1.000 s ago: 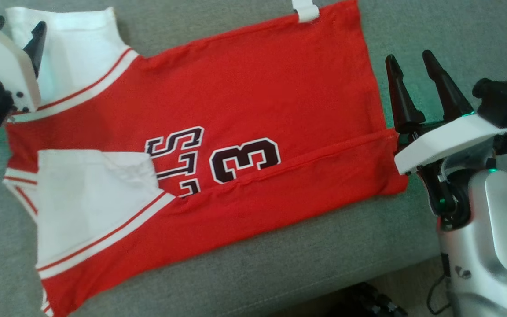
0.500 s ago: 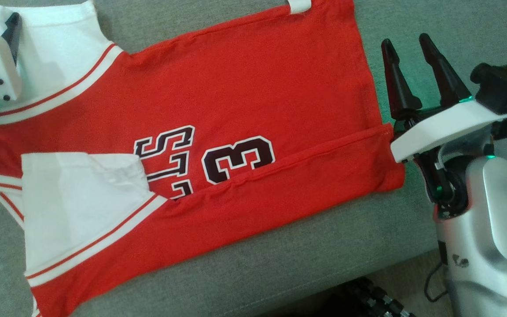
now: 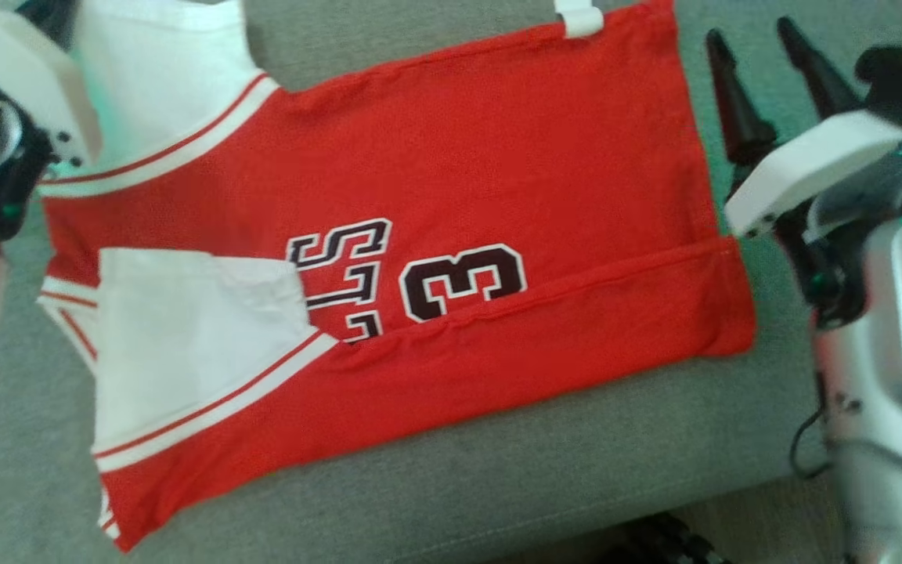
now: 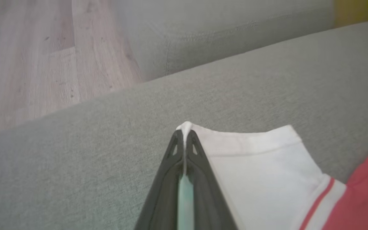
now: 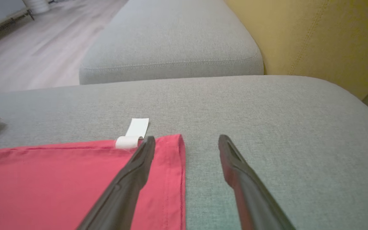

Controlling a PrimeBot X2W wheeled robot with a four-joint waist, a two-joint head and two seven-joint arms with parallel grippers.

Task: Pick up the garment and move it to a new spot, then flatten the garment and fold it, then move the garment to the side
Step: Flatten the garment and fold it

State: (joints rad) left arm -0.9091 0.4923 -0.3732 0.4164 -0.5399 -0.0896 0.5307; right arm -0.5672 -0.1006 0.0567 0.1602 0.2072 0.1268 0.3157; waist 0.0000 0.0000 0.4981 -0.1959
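- Grey sofa cushion [image 3: 498,486]: the garment is borne on it.
- Red garment [image 3: 498,157]: laid flat on the cushion with the lettering and number uppermost. The near long edge is folded over the front, and the near white sleeve [image 3: 185,345] is folded onto the chest.
- Right gripper [image 5: 187,139]: released, with the fingers spread and nothing held. One finger is seen over the garment's hem end, the other over bare cushion.
- Left gripper [image 4: 184,134]: clenched on the hem corner of the garment's far white sleeve [image 4: 251,159], with a pinch of white cloth caught between the fingertips.
- White tag [image 5: 136,131]: projects from the garment's far edge.
- Second grey cushion [image 5: 171,41], yellow upholstery [image 5: 315,38] and wooden floor [image 4: 27,64]: noted beyond.
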